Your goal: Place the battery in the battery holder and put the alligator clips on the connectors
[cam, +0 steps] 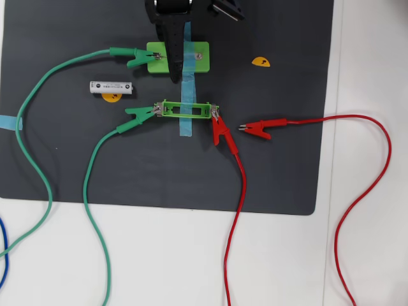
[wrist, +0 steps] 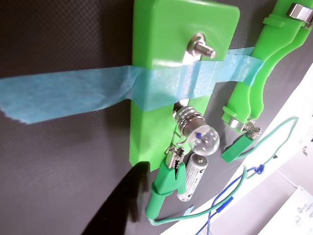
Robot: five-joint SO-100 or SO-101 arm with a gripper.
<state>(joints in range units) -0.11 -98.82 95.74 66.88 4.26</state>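
Observation:
The battery (cam: 111, 88) lies loose on the black mat, left of the empty battery holder (cam: 189, 109). One green alligator clip (cam: 141, 115) grips the holder's left tab and a red clip (cam: 220, 131) grips its right tab. A second red clip (cam: 258, 129) lies loose on the mat. Another green clip (cam: 136, 57) sits on the left connector of the wider green block (cam: 178, 57). My gripper (cam: 175, 78) hangs over that block, looks shut and holds nothing. The wrist view shows the block (wrist: 161, 73), its bulb (wrist: 204, 138), the battery (wrist: 193, 177), the clip (wrist: 168, 186) and one dark finger (wrist: 122, 200).
Blue tape (cam: 186, 80) straps the block and holder to the mat (cam: 64, 159). Green wires (cam: 38, 159) and red wires (cam: 233, 223) loop over the mat's edges onto the white table. Two yellow markers (cam: 260, 62) lie on the mat.

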